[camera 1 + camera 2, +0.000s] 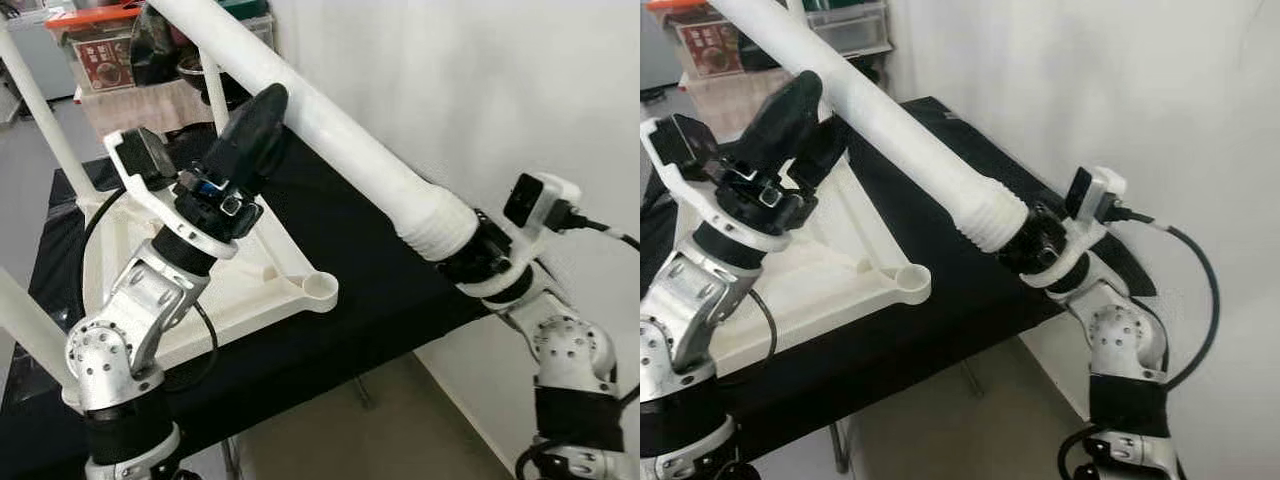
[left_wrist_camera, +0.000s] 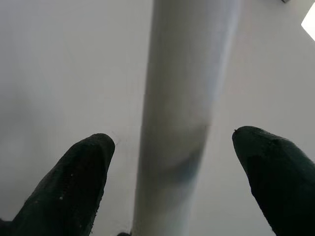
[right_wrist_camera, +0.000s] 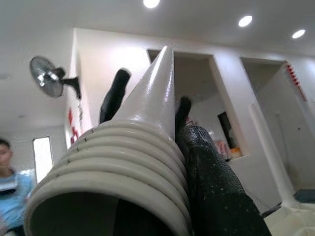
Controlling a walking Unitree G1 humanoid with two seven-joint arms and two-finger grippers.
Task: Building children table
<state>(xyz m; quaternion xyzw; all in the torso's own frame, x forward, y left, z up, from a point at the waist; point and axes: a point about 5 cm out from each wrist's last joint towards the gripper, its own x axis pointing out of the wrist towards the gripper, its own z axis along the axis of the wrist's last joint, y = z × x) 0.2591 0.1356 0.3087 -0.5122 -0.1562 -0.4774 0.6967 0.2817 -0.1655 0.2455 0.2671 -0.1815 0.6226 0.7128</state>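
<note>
Hidden: the right end effector (image 1: 1035, 240) was mostly covered by the ribbed end of the white table leg (image 1: 330, 125) it clamped.
Left end effector (image 1: 255, 125): fingers spread, apart from the leg running between them.
Tabletop (image 1: 260, 290): white, upside down below the left end effector, on the black worktop (image 1: 400, 290).
Room: white wall (image 1: 480, 80), wall fan (image 3: 47, 76), a blurred person (image 3: 10, 196).
Writing: box label (image 1: 100, 62) unreadable.
</note>
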